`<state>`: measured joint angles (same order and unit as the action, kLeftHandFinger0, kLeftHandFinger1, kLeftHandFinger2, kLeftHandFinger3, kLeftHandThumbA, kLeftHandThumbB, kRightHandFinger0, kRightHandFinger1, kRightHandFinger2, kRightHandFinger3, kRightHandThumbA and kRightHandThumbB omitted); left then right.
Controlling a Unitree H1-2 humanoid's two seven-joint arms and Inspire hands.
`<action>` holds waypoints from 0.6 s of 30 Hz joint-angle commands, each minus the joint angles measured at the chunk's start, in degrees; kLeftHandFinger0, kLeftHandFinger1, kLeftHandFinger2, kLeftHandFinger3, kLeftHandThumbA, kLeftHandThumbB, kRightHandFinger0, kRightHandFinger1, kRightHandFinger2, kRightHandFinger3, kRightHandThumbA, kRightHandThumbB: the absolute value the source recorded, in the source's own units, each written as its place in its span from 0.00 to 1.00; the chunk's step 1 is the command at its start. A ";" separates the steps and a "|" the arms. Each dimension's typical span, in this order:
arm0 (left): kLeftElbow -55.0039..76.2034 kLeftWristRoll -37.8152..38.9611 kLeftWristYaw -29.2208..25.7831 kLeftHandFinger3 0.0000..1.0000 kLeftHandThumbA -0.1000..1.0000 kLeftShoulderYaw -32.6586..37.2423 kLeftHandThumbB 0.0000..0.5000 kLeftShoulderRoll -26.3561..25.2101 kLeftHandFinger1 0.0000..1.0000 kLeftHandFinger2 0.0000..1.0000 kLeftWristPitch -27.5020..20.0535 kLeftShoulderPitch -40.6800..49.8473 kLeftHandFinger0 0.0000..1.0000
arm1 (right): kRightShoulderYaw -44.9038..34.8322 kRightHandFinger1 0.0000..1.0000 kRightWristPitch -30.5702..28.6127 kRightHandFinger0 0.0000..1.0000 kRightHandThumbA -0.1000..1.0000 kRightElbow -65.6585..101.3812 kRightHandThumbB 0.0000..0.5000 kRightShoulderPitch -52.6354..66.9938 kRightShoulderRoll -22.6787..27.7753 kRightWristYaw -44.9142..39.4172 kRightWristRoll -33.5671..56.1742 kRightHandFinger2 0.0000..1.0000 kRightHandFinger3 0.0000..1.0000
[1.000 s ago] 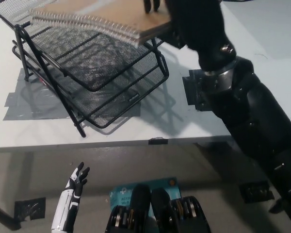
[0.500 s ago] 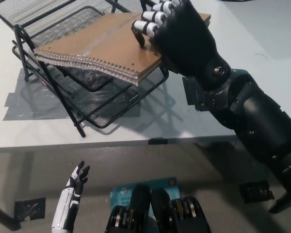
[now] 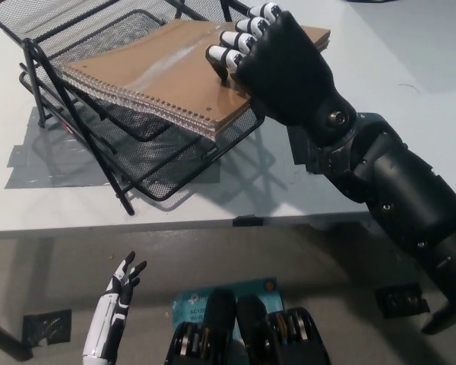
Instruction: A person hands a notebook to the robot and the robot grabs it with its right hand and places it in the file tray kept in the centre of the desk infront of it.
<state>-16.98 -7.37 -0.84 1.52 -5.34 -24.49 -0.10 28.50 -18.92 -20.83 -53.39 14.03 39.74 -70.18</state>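
While the black right hand stayed out over the desk, its fingers were curled down onto the cover of the notebook, clamping its near right corner. That brown spiral-bound notebook lay tilted across the top tier of the black wire-mesh file tray, its coil edge facing the robot and hanging a little past the tray's front rim, its far right corner jutting out beyond the tray's side. Below it the lower tiers of the tray sat open at the front, with nothing visible inside them. Grey tape was stuck to the desk on the tray's left, partly under its frame, and a dark tape patch lay on the desk just beside the right forearm, which crossed the desk's right part and covered much of it. Bare desk showed to the right of the hand and along the front edge, where a small black tab sat. Down below the desk edge at lower left, the white left hand rested well apart from everything, its fingers spread and holding nothing.
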 commanded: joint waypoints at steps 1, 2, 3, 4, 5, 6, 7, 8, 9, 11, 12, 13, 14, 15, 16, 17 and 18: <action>0.76 0.37 0.40 1.00 1.00 0.28 0.34 -0.40 1.00 0.88 -1.84 -0.56 1.00 | -3.75 0.00 3.49 0.00 0.94 -0.98 0.00 -6.75 -1.02 6.61 0.84 0.05 0.27; 0.66 0.57 0.47 1.00 1.00 0.30 0.33 -0.35 1.00 0.88 -1.90 -0.60 1.00 | -4.22 0.00 3.59 0.00 0.92 -1.28 0.00 -7.02 -1.18 6.53 1.36 0.07 0.29; 0.52 0.73 0.56 1.00 1.00 0.33 0.32 -0.36 1.00 0.88 -2.02 -0.61 1.00 | -4.86 0.00 3.79 0.00 0.88 -1.78 0.00 -7.31 -1.47 6.76 2.01 0.09 0.31; 0.39 0.66 0.55 1.00 1.00 0.39 0.32 -0.41 1.00 0.88 -2.18 -0.61 1.00 | -5.83 0.00 3.76 0.00 0.83 -2.60 0.00 -7.68 -1.92 7.03 2.99 0.13 0.34; 0.39 0.66 0.55 1.00 1.00 0.39 0.32 -0.41 1.00 0.88 -2.18 -0.61 1.00 | -5.83 0.00 3.76 0.00 0.82 -2.60 0.00 -7.68 -1.92 7.03 2.99 0.15 0.37; 0.36 0.55 0.49 1.00 1.00 0.41 0.32 -0.42 1.00 0.88 -2.22 -0.61 1.00 | -6.23 0.00 3.55 0.00 0.82 -2.94 0.00 -7.79 -2.10 7.09 3.30 0.15 0.37; 0.45 0.25 0.30 1.00 1.00 0.42 0.32 -0.42 1.00 0.88 -2.10 -0.60 1.00 | -6.70 0.00 3.32 0.00 0.79 -3.54 0.00 -8.02 -2.28 7.27 3.76 0.16 0.39; 0.72 -0.36 -0.08 1.00 1.00 0.44 0.35 -0.39 1.00 0.87 -1.87 -0.53 1.00 | -7.90 0.00 3.50 0.00 0.83 -4.39 0.00 -8.46 -2.66 7.16 4.86 0.16 0.42; 0.72 -0.45 -0.13 1.00 1.00 0.45 0.35 -0.41 1.00 0.87 -1.89 -0.59 1.00 | -8.55 0.00 3.73 0.00 0.83 -4.60 0.00 -8.70 -2.87 7.03 5.44 0.16 0.42; 0.54 -0.37 -0.11 1.00 1.00 0.45 0.34 -0.44 1.00 0.86 -2.09 -0.71 1.00 | -10.07 0.00 3.62 0.00 0.82 -4.68 0.00 -9.05 -3.53 6.72 6.93 0.15 0.39; 0.40 -0.34 -0.10 1.00 1.00 0.45 0.34 -0.47 1.00 0.86 -2.23 -0.73 1.00 | -10.80 0.00 3.73 0.00 0.82 -4.57 0.00 -9.15 -3.96 6.55 7.38 0.14 0.37; 0.39 -0.34 -0.09 1.00 1.00 0.46 0.34 -0.49 1.00 0.86 -2.25 -0.73 1.00 | -11.04 0.00 3.81 0.00 0.82 -4.57 0.00 -9.19 -4.12 6.55 7.36 0.14 0.37; 0.40 -0.35 -0.08 1.00 1.00 0.47 0.34 -0.50 1.00 0.86 -2.23 -0.73 1.00 | -11.23 0.00 3.78 0.00 0.82 -4.61 0.00 -9.21 -4.23 6.57 7.32 0.14 0.37; 0.60 -0.42 -0.11 1.00 1.00 0.47 0.34 -0.50 1.00 0.85 -2.14 -0.58 1.00 | -11.38 0.00 4.10 0.00 0.88 -5.09 0.00 -9.25 -4.87 6.93 6.97 0.13 0.41; 0.66 -0.49 -0.15 1.00 1.00 0.47 0.34 -0.50 1.00 0.85 -2.13 -0.52 1.00 | -11.39 0.00 4.09 0.00 0.88 -5.39 0.00 -9.28 -5.09 7.13 6.87 0.13 0.42; 0.73 -0.39 -0.14 1.00 1.00 0.45 0.36 -0.47 1.00 0.84 -2.04 -0.48 1.00 | -11.27 0.00 3.78 0.00 0.89 -6.24 0.00 -9.46 -5.23 7.88 6.70 0.13 0.42; 1.12 -0.29 -0.05 1.00 1.00 0.46 0.36 -0.44 1.00 0.84 -1.66 -0.38 1.00 | -10.99 0.00 3.42 0.00 0.89 -7.58 0.00 -9.75 -5.36 8.97 6.32 0.12 0.40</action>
<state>-16.98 -7.45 -0.86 1.88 -5.34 -24.48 -0.14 19.19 -17.24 -27.59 -56.97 10.20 42.39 -66.64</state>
